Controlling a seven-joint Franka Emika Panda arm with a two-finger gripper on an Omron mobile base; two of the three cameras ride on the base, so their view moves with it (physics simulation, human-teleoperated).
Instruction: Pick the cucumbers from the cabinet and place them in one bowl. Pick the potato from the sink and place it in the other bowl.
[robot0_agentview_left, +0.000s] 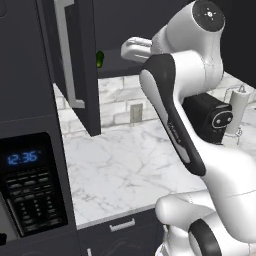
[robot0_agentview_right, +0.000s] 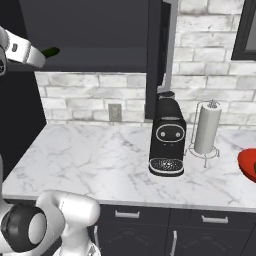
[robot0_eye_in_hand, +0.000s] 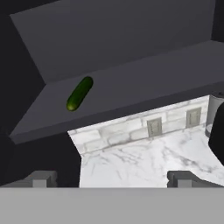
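While jaws gape wide, empty, cucumber (robot0_eye_in_hand: 79, 93) lies on cabinet (robot0_eye_in_hand: 131, 83) shelf.

From my left base cam the cabinet door (robot0_agentview_left: 75, 60) covers most of the shelf, so the cucumber (robot0_agentview_left: 100, 58) is just a green sliver poking past its edge. On the right base cam the arm's white wrist covers one end of the cucumber (robot0_agentview_right: 50, 51), and the red bowl (robot0_agentview_right: 248, 163) is chopped off by the right edge, with a dark green speck at the very border I can't identify. The coffee machine (robot0_agentview_left: 212, 117) sits half behind the arm on the left cam. In the hand view the gripper (robot0_eye_in_hand: 111, 179) fingertips barely clear the bottom.
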